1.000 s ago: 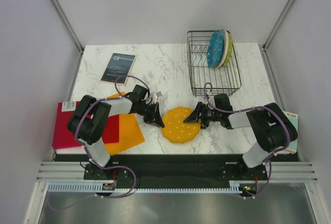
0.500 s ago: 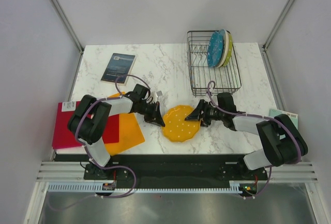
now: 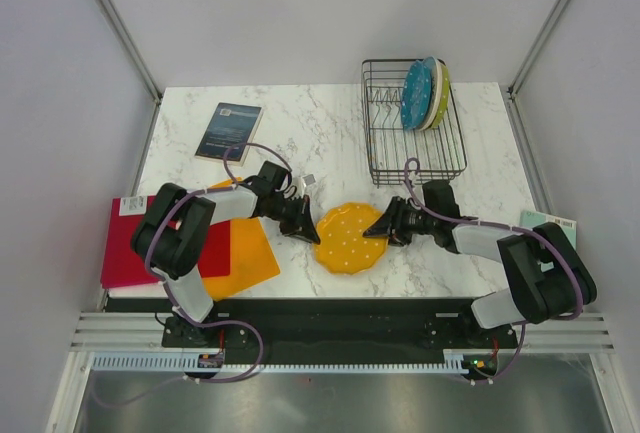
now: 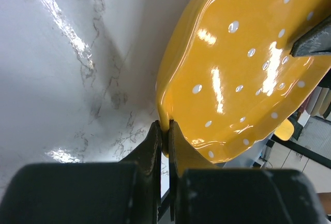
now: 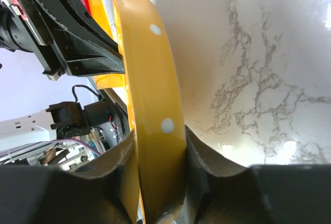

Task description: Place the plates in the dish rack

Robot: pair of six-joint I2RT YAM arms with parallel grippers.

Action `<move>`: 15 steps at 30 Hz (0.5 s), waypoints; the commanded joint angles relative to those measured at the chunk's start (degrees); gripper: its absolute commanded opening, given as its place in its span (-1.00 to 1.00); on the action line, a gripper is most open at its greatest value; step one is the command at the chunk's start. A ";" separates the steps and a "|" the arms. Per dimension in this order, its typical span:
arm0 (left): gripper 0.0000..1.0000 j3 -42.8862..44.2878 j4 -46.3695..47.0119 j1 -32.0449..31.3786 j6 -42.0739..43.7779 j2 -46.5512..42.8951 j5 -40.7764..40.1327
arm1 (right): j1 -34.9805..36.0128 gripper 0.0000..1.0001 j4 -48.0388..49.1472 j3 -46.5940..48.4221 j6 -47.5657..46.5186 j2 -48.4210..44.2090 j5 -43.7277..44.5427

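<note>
The orange plate with white dots is between both grippers, tilted just above the marble table. My left gripper is shut on its left rim; in the left wrist view the jaws pinch the rim of the plate. My right gripper is closing on its right rim, and in the right wrist view the plate runs edge-on between the fingers. The black wire dish rack stands at the back right, holding the teal plate, a cream plate and the lime-green plate upright.
A dark blue book lies at the back left. A flat orange sheet and a red sheet lie at the front left under the left arm. A pale card lies at the right edge.
The right arm has swung its elbow outward and its gripper has closed in on the plate's right rim. The plate has shifted slightly away from the arm bases. The left arm has barely moved.
</note>
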 commanded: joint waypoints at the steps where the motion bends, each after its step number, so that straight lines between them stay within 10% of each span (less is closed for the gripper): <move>1: -0.95 2.66 2.96 -0.24 -1.02 -1.02 4.68 | -0.96 -0.25 -1.18 2.24 -0.69 -2.32 -1.23; 6: -0.91 3.72 3.13 -0.24 -1.11 -0.66 4.15 | -2.28 -0.58 -3.99 3.55 -1.92 -2.67 -1.58; 10: -0.12 5.91 -0.36 -0.24 0.12 -1.19 -1.53 | -3.60 -1.00 -9.50 7.24 -4.99 -2.32 -2.02; 15: 0.25 12.14 -7.67 2.03 8.81 -6.62 -11.30 | -5.36 -1.00 -22.24 17.60 -14.83 -4.68 -3.07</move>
